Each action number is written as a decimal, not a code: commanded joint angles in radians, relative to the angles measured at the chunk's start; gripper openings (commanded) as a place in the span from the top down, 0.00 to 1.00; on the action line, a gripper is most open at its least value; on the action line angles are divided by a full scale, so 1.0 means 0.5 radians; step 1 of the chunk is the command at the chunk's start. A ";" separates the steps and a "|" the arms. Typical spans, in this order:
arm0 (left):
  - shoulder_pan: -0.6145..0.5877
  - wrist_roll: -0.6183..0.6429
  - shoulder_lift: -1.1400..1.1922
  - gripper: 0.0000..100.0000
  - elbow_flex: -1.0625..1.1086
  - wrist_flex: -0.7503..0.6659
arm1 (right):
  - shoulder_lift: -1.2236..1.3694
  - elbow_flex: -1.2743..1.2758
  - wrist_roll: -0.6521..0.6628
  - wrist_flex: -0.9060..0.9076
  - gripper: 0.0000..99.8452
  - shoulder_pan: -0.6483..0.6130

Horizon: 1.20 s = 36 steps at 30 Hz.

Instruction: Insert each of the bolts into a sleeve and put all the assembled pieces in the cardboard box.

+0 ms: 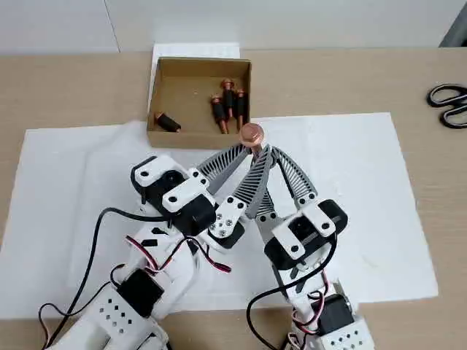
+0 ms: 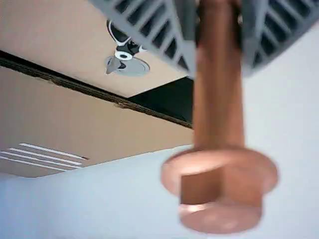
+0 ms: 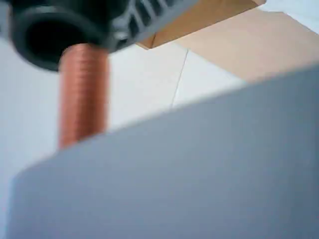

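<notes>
A copper bolt [image 1: 252, 134] is held up just in front of the cardboard box [image 1: 162, 137], near its front right corner, where both arms' fingers meet. My left gripper [image 1: 250, 148] is shut on the bolt's shaft; in the left wrist view the bolt [image 2: 219, 164] points its hexagonal flanged head at the camera. My right gripper [image 1: 261, 151] is shut on a black sleeve [image 3: 45, 32], and the threaded shaft [image 3: 82, 94] sticks out beside the sleeve's dark opening. How deep the bolt sits in the sleeve is hidden. Several assembled pieces [image 1: 228, 106] lie in the box.
A white paper sheet [image 1: 365, 182] covers the table under both arms. Black-handled scissors [image 1: 449, 104] lie at the far right edge. The box stands at the sheet's far edge, its walls close to the raised fingers.
</notes>
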 commanded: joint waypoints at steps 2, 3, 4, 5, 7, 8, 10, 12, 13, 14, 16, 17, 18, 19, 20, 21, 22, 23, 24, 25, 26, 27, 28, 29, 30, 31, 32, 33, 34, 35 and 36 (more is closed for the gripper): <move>0.015 -0.012 -0.046 0.99 -0.026 -0.107 | -0.032 0.012 0.003 -0.051 1.00 -0.011; 0.018 -0.012 -0.046 0.99 -0.026 -0.110 | -0.029 0.012 0.003 -0.051 1.00 -0.011; 0.018 -0.012 -0.028 0.99 -0.026 -0.110 | -0.029 0.012 0.003 -0.048 1.00 -0.011; 0.018 -0.012 -0.006 0.99 -0.029 -0.117 | -0.029 0.012 0.003 -0.048 1.00 -0.011; 0.028 -0.012 0.037 0.99 -0.057 -0.120 | -0.029 0.012 0.003 -0.048 1.00 -0.011; 0.043 -0.012 0.061 0.99 -0.075 -0.120 | -0.029 0.012 0.003 -0.048 1.00 -0.011; 0.064 -0.012 0.107 0.99 -0.100 -0.120 | -0.029 0.012 0.003 -0.048 1.00 -0.014; 0.083 -0.012 0.150 0.99 -0.124 -0.120 | -0.029 0.012 0.003 -0.048 1.00 -0.014; 0.083 -0.021 0.172 0.99 -0.133 -0.120 | -0.029 0.012 0.003 -0.048 1.00 -0.014; 0.083 -0.055 0.193 0.99 -0.146 -0.120 | -0.029 0.012 0.003 -0.048 1.00 -0.014; 0.074 -0.175 0.215 0.99 -0.170 -0.120 | -0.029 0.012 0.003 -0.048 1.00 -0.014; 0.074 -0.233 0.218 0.99 -0.180 -0.120 | -0.029 0.012 0.003 -0.048 1.00 -0.014; 0.071 -0.279 0.215 0.99 -0.189 -0.120 | -0.029 0.012 0.003 -0.048 1.00 -0.014; 0.068 -0.307 0.212 0.99 -0.198 -0.120 | -0.029 0.012 0.003 -0.048 1.00 -0.014; 0.049 -0.310 0.212 0.99 -0.207 -0.120 | -0.029 0.012 0.003 -0.048 1.00 -0.014; 0.031 -0.310 0.212 0.99 -0.213 -0.120 | -0.029 0.012 0.003 -0.048 1.00 -0.014; 0.012 -0.310 0.212 0.99 -0.216 -0.120 | -0.029 0.012 0.003 -0.048 1.00 -0.014; -0.006 -0.316 0.212 0.99 -0.216 -0.120 | -0.029 0.012 0.003 -0.048 1.00 -0.014; -0.015 -0.316 0.212 0.99 -0.213 -0.120 | -0.029 0.012 0.003 -0.048 1.00 -0.014; -0.018 -0.316 0.212 0.99 -0.210 -0.120 | -0.029 0.012 0.003 -0.048 1.00 -0.014; -0.018 -0.316 0.212 0.99 -0.207 -0.117 | -0.029 0.012 0.003 -0.048 1.00 -0.014; -0.018 -0.316 0.212 0.99 -0.207 -0.110 | -0.029 0.012 0.003 -0.048 1.00 -0.014; -0.018 -0.316 0.218 0.99 -0.204 -0.107 | -0.029 0.012 0.003 -0.048 1.00 -0.014; -0.018 -0.316 0.224 0.99 -0.204 -0.107 | -0.029 0.012 0.003 -0.048 1.00 -0.014; -0.018 -0.316 0.227 0.99 -0.204 -0.104 | -0.029 0.012 0.003 -0.048 1.00 -0.014; -0.018 -0.316 0.227 0.99 -0.204 -0.104 | -0.029 0.012 0.003 -0.048 1.00 -0.014; -0.018 -0.316 0.227 0.99 -0.204 -0.083 | -0.029 0.012 0.003 -0.048 1.00 -0.014; -0.018 -0.316 0.215 0.99 -0.204 -0.037 | -0.029 0.012 0.003 -0.048 1.00 -0.014; -0.018 -0.316 0.215 0.99 -0.207 0.012 | -0.029 0.012 0.003 -0.048 1.00 -0.014; -0.018 -0.310 0.215 0.99 -0.207 0.058 | -0.029 0.012 0.003 -0.048 1.00 -0.014; -0.018 -0.310 0.212 0.99 -0.207 0.083 | -0.029 0.012 0.003 -0.048 1.00 -0.014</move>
